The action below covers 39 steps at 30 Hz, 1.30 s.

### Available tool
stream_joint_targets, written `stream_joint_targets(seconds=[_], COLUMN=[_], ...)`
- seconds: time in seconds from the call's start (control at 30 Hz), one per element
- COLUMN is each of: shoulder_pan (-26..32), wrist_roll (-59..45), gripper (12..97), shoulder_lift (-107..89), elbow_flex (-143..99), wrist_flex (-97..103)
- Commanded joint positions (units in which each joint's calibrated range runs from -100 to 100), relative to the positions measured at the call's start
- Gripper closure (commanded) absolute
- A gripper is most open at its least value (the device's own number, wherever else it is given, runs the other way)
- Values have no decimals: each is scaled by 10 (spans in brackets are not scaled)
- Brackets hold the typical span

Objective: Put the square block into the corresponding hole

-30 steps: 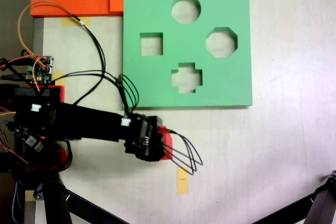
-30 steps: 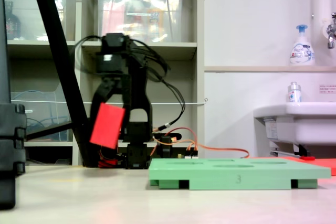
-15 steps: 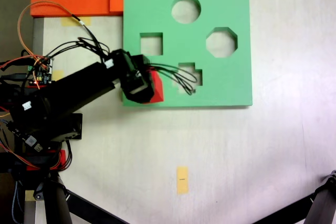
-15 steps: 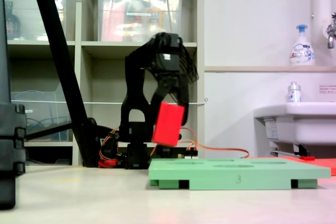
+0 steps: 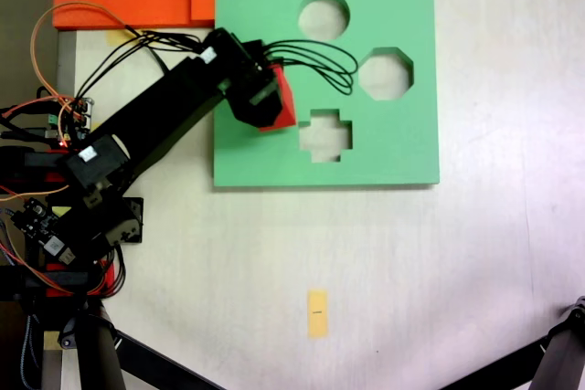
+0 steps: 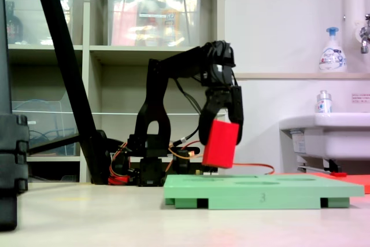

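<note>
1 red foam cube, the square block (image 6: 219,143), plain-faced and tilted, clamped between the jaws of 1 black gripper (image 6: 222,137) and hanging clear above 1 thick green foam board (image 5: 402,148). 4 cutouts through the board: round at 12 o'clock, octagonal at 3, cross-shaped at 6, square at 9. Square hole hidden under gripper and cube (image 5: 281,102) in the fixed view from above. 1 yellow tape strip (image 5: 317,313) lying at 6 o'clock, well apart from the board.
</note>
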Motion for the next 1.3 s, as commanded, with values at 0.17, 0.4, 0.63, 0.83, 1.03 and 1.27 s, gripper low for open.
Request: stream_joint_targets(seconds=[0.17, 0.4, 0.63, 0.83, 1.03, 1.27], shoulder_pan=[23, 35, 44, 47, 53, 64], wrist_roll=[52, 73, 80, 88, 94, 100], gripper=[796, 796, 796, 796, 796, 795], shoulder_lift=[32, 64, 78, 108, 155, 190], elbow_flex=[72, 93, 96, 109, 145, 164], wrist_flex=[-28, -28, -28, -28, -28, -28])
